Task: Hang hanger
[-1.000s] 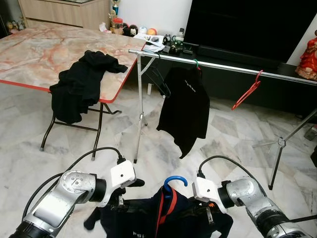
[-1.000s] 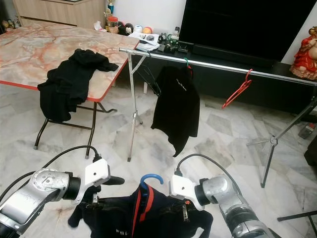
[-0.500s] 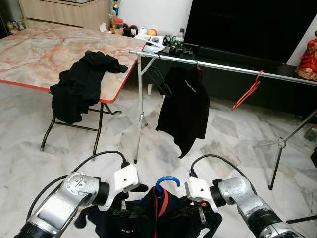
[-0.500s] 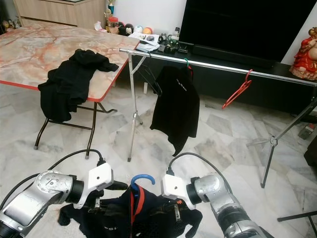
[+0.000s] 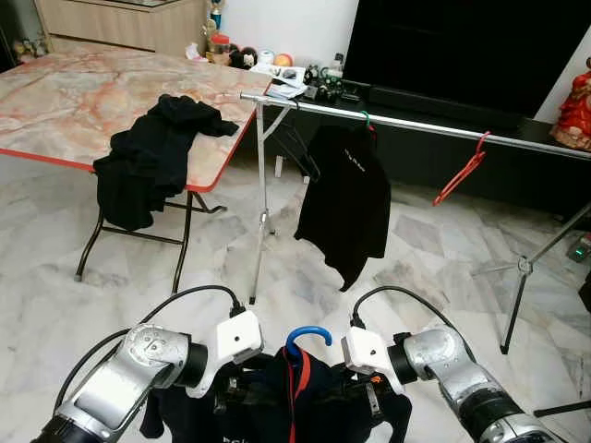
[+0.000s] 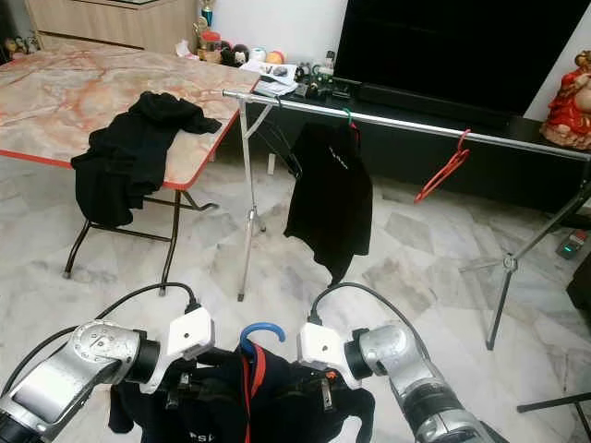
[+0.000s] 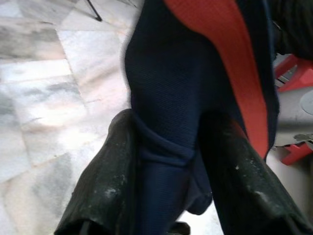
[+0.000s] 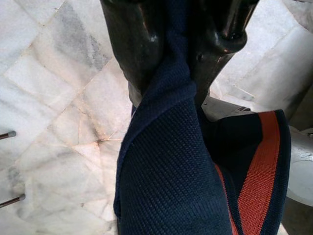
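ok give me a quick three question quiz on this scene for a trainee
1. True or false: both the left gripper and the right gripper are shut on the navy garment.
2. Multiple choice: what colour is the hook of the hanger that the garment is on? A) green B) blue C) white
3. Fill in: the bare red hanger hangs on the ____.

Key: 1 true; 2 B; 3 clothes rail
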Robot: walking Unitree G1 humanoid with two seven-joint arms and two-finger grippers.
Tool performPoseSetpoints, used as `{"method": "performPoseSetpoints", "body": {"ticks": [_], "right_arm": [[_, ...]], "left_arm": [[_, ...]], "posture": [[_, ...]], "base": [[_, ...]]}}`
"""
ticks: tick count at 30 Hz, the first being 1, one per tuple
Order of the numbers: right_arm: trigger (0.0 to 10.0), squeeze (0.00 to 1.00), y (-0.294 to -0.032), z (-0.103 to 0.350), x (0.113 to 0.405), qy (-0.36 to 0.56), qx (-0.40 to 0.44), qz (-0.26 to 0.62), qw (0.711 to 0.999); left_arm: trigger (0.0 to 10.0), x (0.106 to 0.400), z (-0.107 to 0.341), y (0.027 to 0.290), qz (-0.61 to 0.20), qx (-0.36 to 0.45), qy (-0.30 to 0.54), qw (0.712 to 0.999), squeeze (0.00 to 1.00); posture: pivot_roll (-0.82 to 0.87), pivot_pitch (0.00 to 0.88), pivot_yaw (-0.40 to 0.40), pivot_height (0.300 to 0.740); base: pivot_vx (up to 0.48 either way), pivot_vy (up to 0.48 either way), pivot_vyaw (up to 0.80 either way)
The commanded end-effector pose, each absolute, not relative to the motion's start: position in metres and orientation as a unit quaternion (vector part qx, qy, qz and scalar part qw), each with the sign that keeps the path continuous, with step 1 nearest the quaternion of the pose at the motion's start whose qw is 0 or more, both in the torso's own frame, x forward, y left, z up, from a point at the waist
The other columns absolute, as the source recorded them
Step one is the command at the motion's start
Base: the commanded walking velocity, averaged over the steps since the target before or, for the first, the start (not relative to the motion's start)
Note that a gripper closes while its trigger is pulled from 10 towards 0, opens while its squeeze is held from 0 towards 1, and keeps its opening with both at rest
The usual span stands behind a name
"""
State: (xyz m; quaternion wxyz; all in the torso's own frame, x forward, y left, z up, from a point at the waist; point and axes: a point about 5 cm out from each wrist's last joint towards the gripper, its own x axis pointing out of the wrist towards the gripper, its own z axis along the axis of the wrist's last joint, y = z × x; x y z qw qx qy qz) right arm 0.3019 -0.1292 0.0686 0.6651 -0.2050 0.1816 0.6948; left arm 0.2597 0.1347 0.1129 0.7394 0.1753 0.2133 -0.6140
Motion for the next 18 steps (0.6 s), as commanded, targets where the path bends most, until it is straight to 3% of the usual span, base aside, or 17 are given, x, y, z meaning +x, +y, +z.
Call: {"method": "performPoseSetpoints", "body": {"ticks": [1,2,3,4,5,9,10,11,12,18], "right_arm": [[0.0,0.00,-0.1274,0.0847,0.3122,0.147,-0.203,0.685,0.684],[0.0,0.00,-0.1267,0.0853,0.3127,0.146,-0.203,0.685,0.684],[0.0,0.00,-0.1259,0.0860,0.3130,0.144,-0.202,0.685,0.685],[0.0,0.00,-0.1254,0.0865,0.3133,0.143,-0.202,0.686,0.685],[0.0,0.00,-0.1246,0.0874,0.3137,0.141,-0.201,0.686,0.685],[0.0,0.00,-0.1233,0.0890,0.3145,0.138,-0.201,0.687,0.684],[0.0,0.00,-0.1226,0.0902,0.3150,0.135,-0.199,0.688,0.685],[0.0,0.00,-0.1226,0.0902,0.3150,0.135,-0.199,0.688,0.685],[0.0,0.00,-0.1219,0.0915,0.3155,0.133,-0.198,0.689,0.685],[0.0,0.00,-0.1211,0.0942,0.3167,0.128,-0.195,0.689,0.686]], "left_arm": [[1.1,0.2558,0.1113,0.1308,-0.624,0.177,0.217,0.730,0.00],[3.0,0.2558,0.1112,0.1308,-0.624,0.176,0.218,0.730,0.00],[6.6,0.2558,0.1111,0.1307,-0.624,0.175,0.218,0.730,0.00],[6.6,0.2558,0.1110,0.1307,-0.624,0.175,0.219,0.730,0.00],[10.0,0.2557,0.1109,0.1307,-0.624,0.173,0.220,0.730,0.00],[9.9,0.2557,0.1108,0.1306,-0.625,0.171,0.221,0.729,0.00],[3.2,0.2556,0.1109,0.1302,-0.625,0.169,0.220,0.729,0.00],[3.2,0.2556,0.1109,0.1302,-0.625,0.169,0.220,0.729,0.00],[0.0,0.2556,0.1107,0.1299,-0.626,0.166,0.220,0.730,0.00],[0.0,0.2557,0.1106,0.1296,-0.627,0.161,0.220,0.730,0.00]], "posture": [[0.13,0.000,-0.117,0.740],[0.13,0.000,-0.117,0.740],[0.13,0.000,-0.117,0.740],[0.13,0.000,-0.116,0.740],[0.13,0.002,-0.117,0.740],[0.13,0.003,-0.116,0.740],[0.12,0.005,-0.116,0.740],[0.12,0.005,-0.116,0.740],[0.12,0.008,-0.116,0.740],[0.12,0.012,-0.118,0.740]], "base": [[0.000,0.000,0.00],[0.000,0.000,0.00],[0.000,0.000,0.00],[0.000,0.000,0.00],[0.000,0.000,0.00],[0.000,0.000,0.00],[0.000,0.000,0.00],[0.000,0.000,0.00],[0.000,0.000,0.00],[0.000,0.000,0.00]]}}
